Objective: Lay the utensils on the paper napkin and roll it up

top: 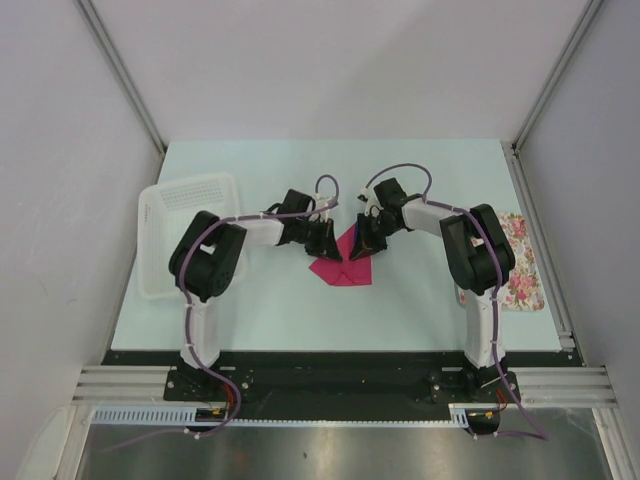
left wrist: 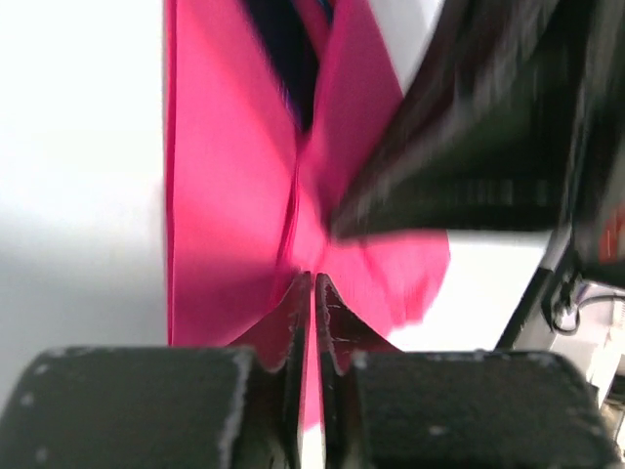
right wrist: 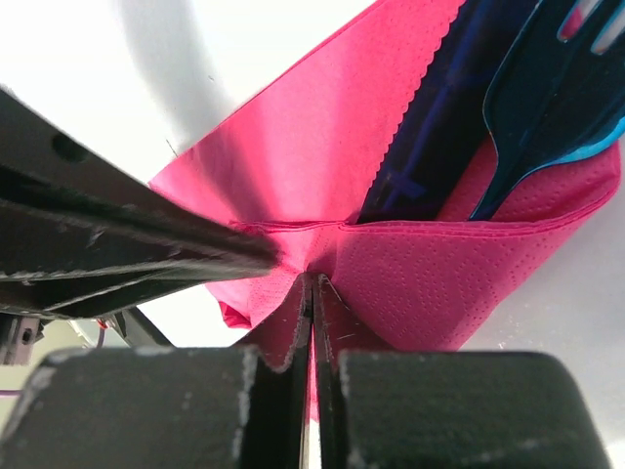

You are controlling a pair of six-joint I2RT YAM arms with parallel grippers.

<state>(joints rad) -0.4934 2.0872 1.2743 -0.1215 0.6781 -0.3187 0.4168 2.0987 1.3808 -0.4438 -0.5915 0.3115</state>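
On the far left of the table (top: 300, 310) sits a white basket (top: 160, 215), well apart from the pink paper. Next comes the left arm, which reaches in toward the middle. The left gripper (top: 328, 240) is down at the left side of the paper napkin (top: 345, 270). From the left wrist camera its two fingers (left wrist: 278, 322) are pressed almost together, with a thin bit of pink paper pinched between the tips. The napkin lies in the middle of the table, between the two grippers. It is folded up, so it looks like a small pink pocket and not a flat square. Inside the fold are the utensils (right wrist: 430, 137). They are dark blue, and one is a fork with its prongs poking out past the top of the paper. Another one next to it has a bumpy edge like a knife. The right gripper (top: 368, 238) is at the right side of the napkin, very near the left one. Its fingers (right wrist: 337, 322) are squeezed together on the pink fold too. On the far right, beside the right arm, lies a flowery tray (top: 525, 270), partly hidden by that arm.
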